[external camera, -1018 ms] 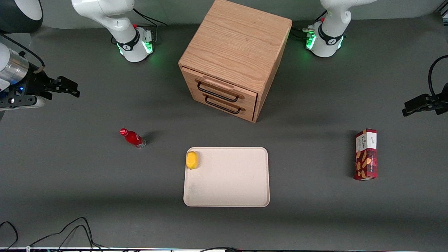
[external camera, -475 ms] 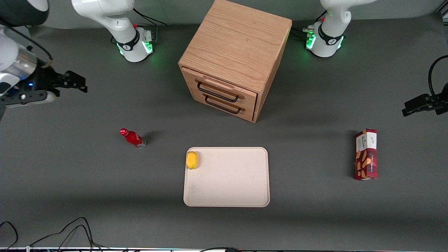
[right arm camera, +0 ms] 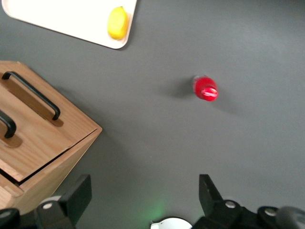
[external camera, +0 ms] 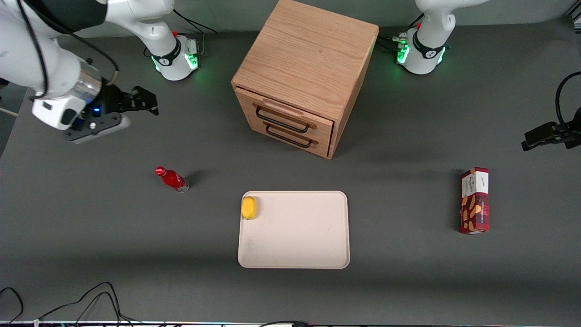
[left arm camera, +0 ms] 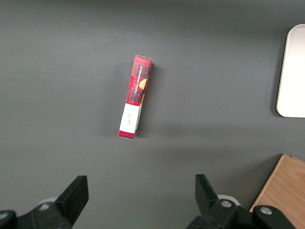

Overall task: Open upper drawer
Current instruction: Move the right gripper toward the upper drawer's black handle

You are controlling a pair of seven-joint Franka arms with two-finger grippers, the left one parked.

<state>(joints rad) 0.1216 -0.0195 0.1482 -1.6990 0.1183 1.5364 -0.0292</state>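
Observation:
The oak cabinet [external camera: 308, 59] stands at the middle of the table, farther from the front camera than the tray. Its upper drawer [external camera: 290, 114] is closed flush, with a black wire handle [external camera: 282, 120] across its front; the lower drawer [external camera: 295, 138] sits under it. My right gripper [external camera: 150, 103] hovers above the table toward the working arm's end, well apart from the cabinet, open and holding nothing. In the right wrist view the gripper [right arm camera: 143, 198] is spread wide over bare table beside the cabinet's corner, with the upper drawer's handle [right arm camera: 7, 125] at the frame's edge.
A red bottle [external camera: 172, 179] [right arm camera: 205, 88] stands nearer the front camera than the gripper. A beige tray [external camera: 299, 240] holds a lemon [external camera: 248, 207] in one corner. A red snack box [external camera: 475, 200] [left arm camera: 136, 95] lies toward the parked arm's end. Cables [external camera: 91, 299] run along the front edge.
The right arm has swung in from the table's end toward the cabinet, and the gripper has moved a good way closer to it. The drawers and the other objects have not moved.

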